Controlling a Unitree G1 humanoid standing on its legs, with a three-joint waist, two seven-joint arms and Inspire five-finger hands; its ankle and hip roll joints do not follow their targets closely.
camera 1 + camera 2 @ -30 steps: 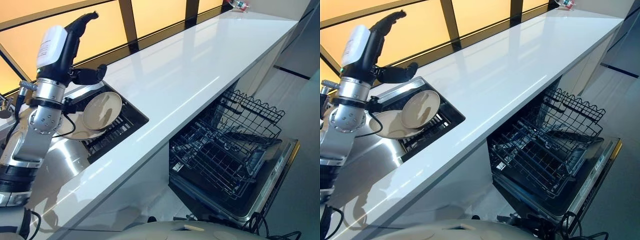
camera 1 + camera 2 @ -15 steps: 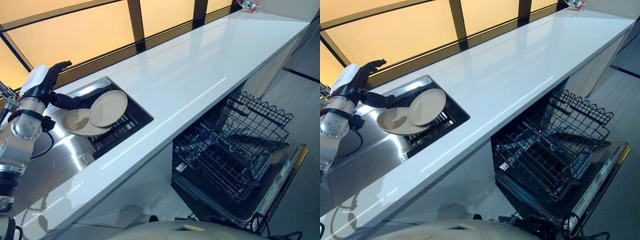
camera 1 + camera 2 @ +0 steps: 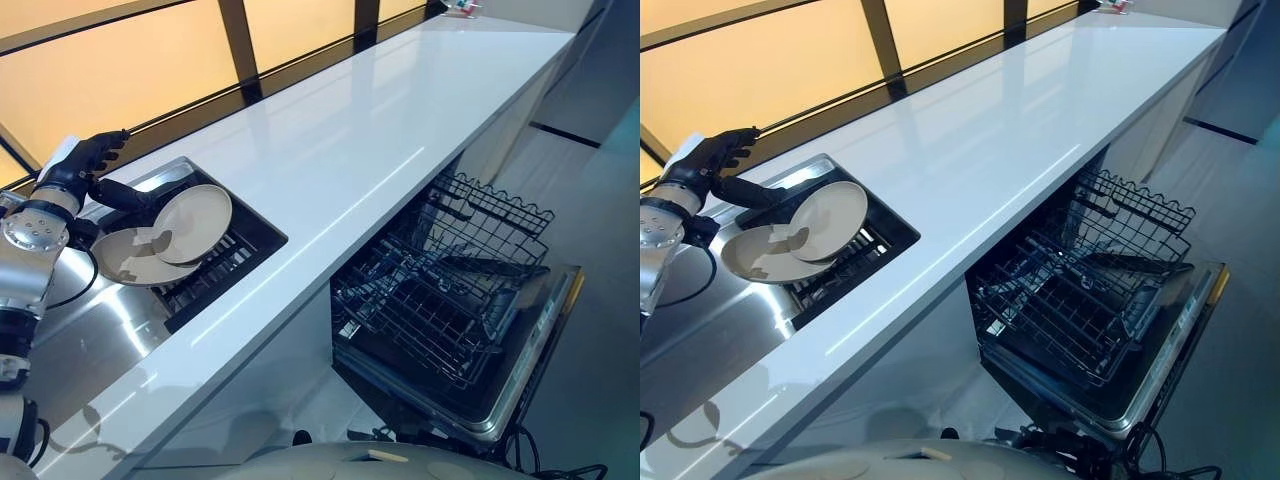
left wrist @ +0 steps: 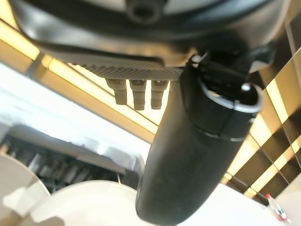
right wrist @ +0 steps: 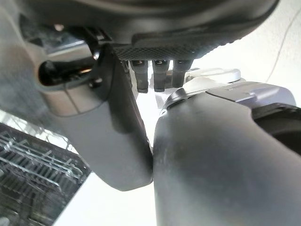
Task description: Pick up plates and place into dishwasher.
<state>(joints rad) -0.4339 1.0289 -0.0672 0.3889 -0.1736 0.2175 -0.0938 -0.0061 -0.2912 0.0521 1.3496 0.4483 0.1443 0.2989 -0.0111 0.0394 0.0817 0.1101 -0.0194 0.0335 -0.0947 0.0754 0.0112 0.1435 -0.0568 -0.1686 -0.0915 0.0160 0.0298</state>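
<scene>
Two beige plates rest in the sink on a black rack (image 3: 225, 262). The small plate (image 3: 195, 208) leans tilted over the rim of the large plate (image 3: 122, 262), which lies flatter. My left hand (image 3: 80, 168) hovers at the sink's back edge just left of the plates, open, with its thumb stretched toward the small plate's rim; it holds nothing. The left wrist view looks past the thumb (image 4: 188, 155) down at the large plate (image 4: 89, 202). My right hand (image 5: 117, 136) hangs low with relaxed fingers and nothing in it, the dishwasher rack (image 5: 33, 174) off to its side.
The dishwasher (image 3: 520, 350) stands open under the counter on the right, its door down and lower wire rack (image 3: 430, 300) pulled out, with an upper rack (image 3: 495, 215) behind. A long white countertop (image 3: 340, 150) runs between sink and dishwasher. A steel drainboard (image 3: 90, 340) lies at the left.
My left hand has come down from high above the sink to the level of the plates' back edge. The camera has shifted a little. The plates have not moved.
</scene>
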